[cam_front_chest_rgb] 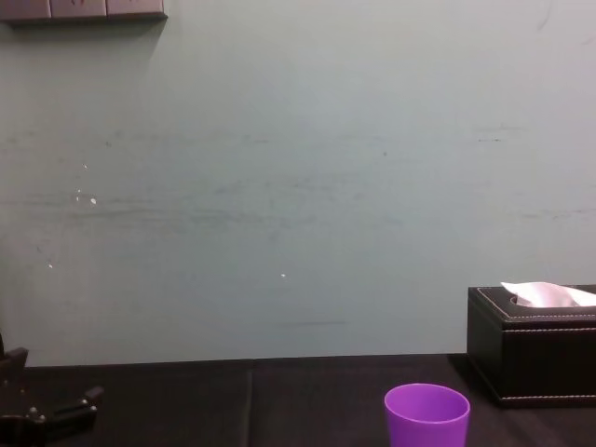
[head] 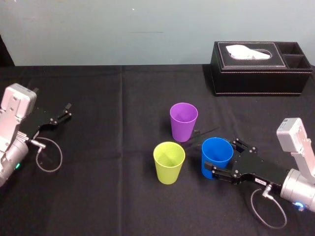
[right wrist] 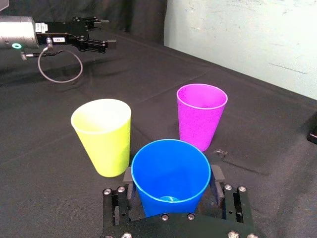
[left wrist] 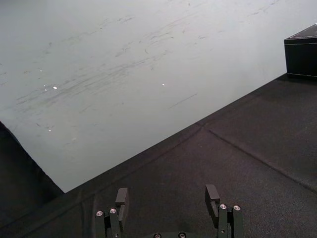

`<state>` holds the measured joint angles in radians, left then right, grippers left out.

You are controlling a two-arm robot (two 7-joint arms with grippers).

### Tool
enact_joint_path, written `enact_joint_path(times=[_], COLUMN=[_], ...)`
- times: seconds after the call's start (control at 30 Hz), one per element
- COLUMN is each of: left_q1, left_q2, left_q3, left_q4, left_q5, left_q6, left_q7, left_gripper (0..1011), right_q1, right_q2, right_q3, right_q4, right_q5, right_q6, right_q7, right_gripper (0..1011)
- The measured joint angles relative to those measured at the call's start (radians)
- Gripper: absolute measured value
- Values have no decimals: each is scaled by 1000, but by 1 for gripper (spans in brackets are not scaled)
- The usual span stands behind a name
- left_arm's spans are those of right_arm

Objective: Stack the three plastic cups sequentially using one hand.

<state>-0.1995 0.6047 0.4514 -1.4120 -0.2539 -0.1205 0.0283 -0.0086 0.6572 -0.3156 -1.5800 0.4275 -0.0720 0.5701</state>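
The blue cup [head: 216, 156] stands upright on the black cloth, with my right gripper [head: 222, 156] still open around it, a finger on each side. In the right wrist view the blue cup [right wrist: 171, 173] fills the span of the right gripper [right wrist: 172, 174]. The yellow-green cup [head: 169, 162] [right wrist: 102, 136] stands just left of it, close but apart. The purple cup [head: 183, 121] [right wrist: 200, 116] [cam_front_chest_rgb: 426, 416] stands behind the two. My left gripper [head: 66, 112] [left wrist: 167, 196] rests at the far left, open and holding nothing.
A black tissue box [head: 261, 69] [cam_front_chest_rgb: 535, 349] sits at the back right by the wall. Black cloth [head: 123, 196] covers the table. A cable loop [head: 49, 157] hangs from the left wrist and another [head: 268, 209] from the right wrist.
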Motion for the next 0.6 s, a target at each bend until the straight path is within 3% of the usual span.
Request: enact_joint_path(times=[0.27,0.6], left_q1=[0,0], left_q2=[0,0], left_q3=[0,0], left_q4=[0,0], left_q5=[0,0], left_q6=[0,0], left_q7=[0,0], left_gripper=[1011,1011], right_q1=[-2,-2], right_q2=[1,2], right_q3=[1,2], right_q4=[-1,-2], right_q5=[3,4], right_q6=[-1,-2], right_q7=[3,4], right_gripper=[765,726])
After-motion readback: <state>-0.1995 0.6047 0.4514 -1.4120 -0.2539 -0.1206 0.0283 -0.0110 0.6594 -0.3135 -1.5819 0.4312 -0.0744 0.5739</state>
